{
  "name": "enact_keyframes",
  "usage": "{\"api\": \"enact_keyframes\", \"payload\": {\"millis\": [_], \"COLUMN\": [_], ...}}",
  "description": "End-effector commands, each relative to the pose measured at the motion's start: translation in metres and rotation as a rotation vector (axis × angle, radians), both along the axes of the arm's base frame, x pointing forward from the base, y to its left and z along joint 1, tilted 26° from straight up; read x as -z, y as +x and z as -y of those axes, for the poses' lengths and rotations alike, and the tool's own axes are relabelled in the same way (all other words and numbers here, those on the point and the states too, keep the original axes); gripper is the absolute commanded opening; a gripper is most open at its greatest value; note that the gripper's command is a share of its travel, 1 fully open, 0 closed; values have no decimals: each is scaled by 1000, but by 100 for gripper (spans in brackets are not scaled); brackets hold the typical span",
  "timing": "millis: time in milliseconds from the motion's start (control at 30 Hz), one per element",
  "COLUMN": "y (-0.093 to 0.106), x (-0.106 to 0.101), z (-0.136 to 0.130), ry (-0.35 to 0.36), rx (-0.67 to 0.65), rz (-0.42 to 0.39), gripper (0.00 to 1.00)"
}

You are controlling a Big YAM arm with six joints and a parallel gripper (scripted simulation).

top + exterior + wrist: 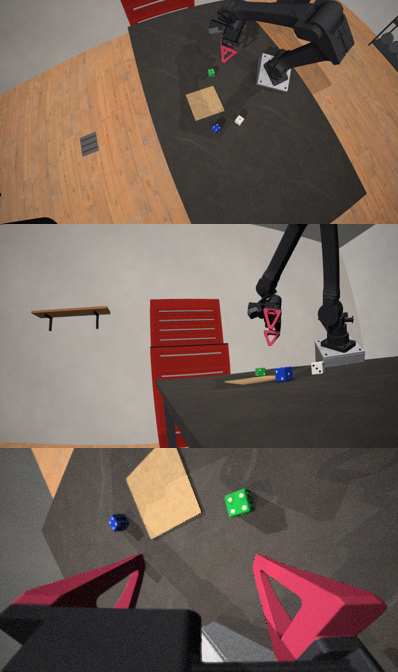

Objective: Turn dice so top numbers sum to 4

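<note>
Poised high with gripper (228,56) (270,336) (199,560) spread wide and unloaded, likely to clear the dice.
See green die (211,72) (260,372) (239,503), blue die (216,128) (283,373) (118,522) and white die (239,119) (318,368) all off the mat (205,103) (250,380) (165,495); turn green, showing four, for a low sum; perhaps keep white's one.

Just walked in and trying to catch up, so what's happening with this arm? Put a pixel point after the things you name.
The robot's open jaws (229,52) (270,329) hang above the table, holding nothing. The green die (211,72) (260,372) (239,503), blue die (216,128) (283,374) (118,522) and white die (239,119) (318,368) all sit on the table around the tan mat (205,103) (249,380) (165,495); none is on it yet.
</note>
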State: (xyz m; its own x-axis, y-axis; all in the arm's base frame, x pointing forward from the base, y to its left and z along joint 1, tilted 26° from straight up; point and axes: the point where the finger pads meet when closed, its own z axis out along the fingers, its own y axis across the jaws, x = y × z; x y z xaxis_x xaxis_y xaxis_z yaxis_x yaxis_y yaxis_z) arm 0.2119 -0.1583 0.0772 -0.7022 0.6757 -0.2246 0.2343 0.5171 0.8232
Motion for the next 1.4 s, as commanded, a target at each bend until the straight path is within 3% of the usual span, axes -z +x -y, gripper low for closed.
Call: {"api": "enact_keyframes", "payload": {"millis": [0, 533, 567, 600, 733, 1033, 1133, 1167, 1367], "y": [1, 1, 8, 9, 15, 33, 34, 38, 45], "x": [-1, -1, -15, -16, -18, -31, -32, -34, -41], "z": [2, 2, 26, 24, 15, -16, -19, -25, -42], "ry": [-6, -6, -72, -79, -122, -303, -318, -367, -458], "rx": [2, 2, 8, -1, -70, -323, -344, -404, -535], "rz": [3, 3, 32, 35, 45, 99, 104, 123, 164], "gripper": [100, 100, 100, 100, 100, 100, 100, 100, 100]}}
